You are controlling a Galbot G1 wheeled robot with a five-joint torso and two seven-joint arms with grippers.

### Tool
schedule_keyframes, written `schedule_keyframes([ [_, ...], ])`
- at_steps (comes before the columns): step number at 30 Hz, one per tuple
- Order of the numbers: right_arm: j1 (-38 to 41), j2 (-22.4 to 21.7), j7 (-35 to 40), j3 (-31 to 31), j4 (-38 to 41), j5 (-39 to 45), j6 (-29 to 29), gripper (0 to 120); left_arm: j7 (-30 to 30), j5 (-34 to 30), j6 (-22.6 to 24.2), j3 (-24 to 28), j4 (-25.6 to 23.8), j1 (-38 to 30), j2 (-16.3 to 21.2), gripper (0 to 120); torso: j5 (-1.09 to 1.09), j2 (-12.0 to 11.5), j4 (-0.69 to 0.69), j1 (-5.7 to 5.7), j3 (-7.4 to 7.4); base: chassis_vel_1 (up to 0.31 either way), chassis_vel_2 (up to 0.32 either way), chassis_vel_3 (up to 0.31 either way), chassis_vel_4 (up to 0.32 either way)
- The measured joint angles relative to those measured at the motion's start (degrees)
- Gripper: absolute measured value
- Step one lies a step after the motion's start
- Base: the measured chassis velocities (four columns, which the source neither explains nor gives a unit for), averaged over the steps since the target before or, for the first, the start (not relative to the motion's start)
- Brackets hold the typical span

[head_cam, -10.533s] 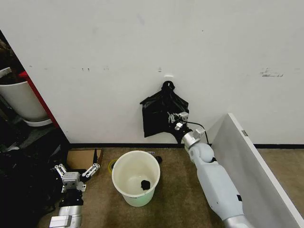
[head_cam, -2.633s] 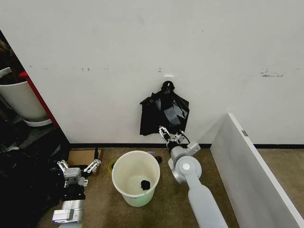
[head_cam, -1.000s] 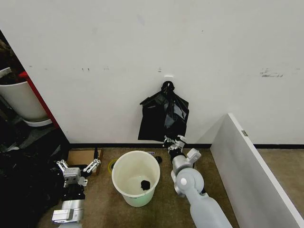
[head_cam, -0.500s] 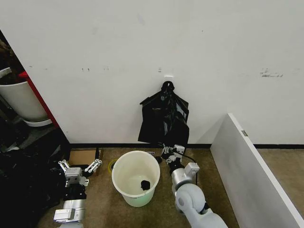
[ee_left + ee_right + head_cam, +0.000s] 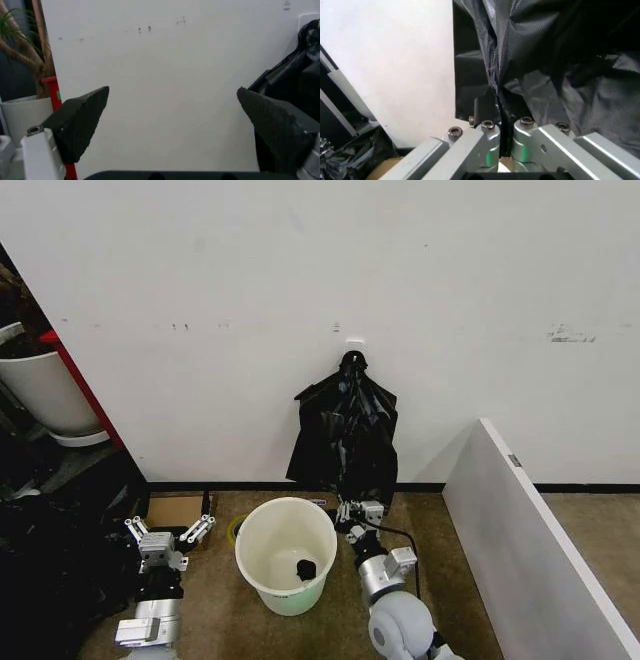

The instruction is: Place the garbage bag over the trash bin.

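A brown floor runs up to a big white wall (image 5: 450,280). Close to the robot, the left gripper (image 5: 168,538) waits low on the floor side, its two dark fingers (image 5: 80,120) spread wide with nothing between them. Next to it stands the trash bin (image 5: 286,555), round and cream-white, with its top bare and a small dark scrap lying at the bottom. Just beside the bin's rim, the right gripper (image 5: 358,512) is pressed together on the bottom edge of the garbage bag (image 5: 346,442). The bag hangs from a hook (image 5: 352,360) on the wall, behind the bin. A white board (image 5: 530,550) leans off to the right.

I think the job has only begun. The bag is caught, but it is not off the hook yet, it is not opened, and it is not over the bin.

The right wrist view shows the thin black plastic (image 5: 530,56) nipped tight between the metal fingers (image 5: 487,144). The left wrist view shows a plant (image 5: 22,56) in a white pot (image 5: 22,120) by the wall.
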Motion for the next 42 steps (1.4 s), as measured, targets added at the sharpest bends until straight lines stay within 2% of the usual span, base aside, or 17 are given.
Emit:
schedule_keyframes([
  [42, -3.64, -1.52, -3.78, -1.37, -2.66, -11.10, 8.21, 0, 0.04, 0.03, 0.00, 0.07, 0.16, -0.08, 0.02, 100, -0.01, -0.01, 0.00, 0.00, 0.00, 0.000, 0.000, 0.000, 0.000],
])
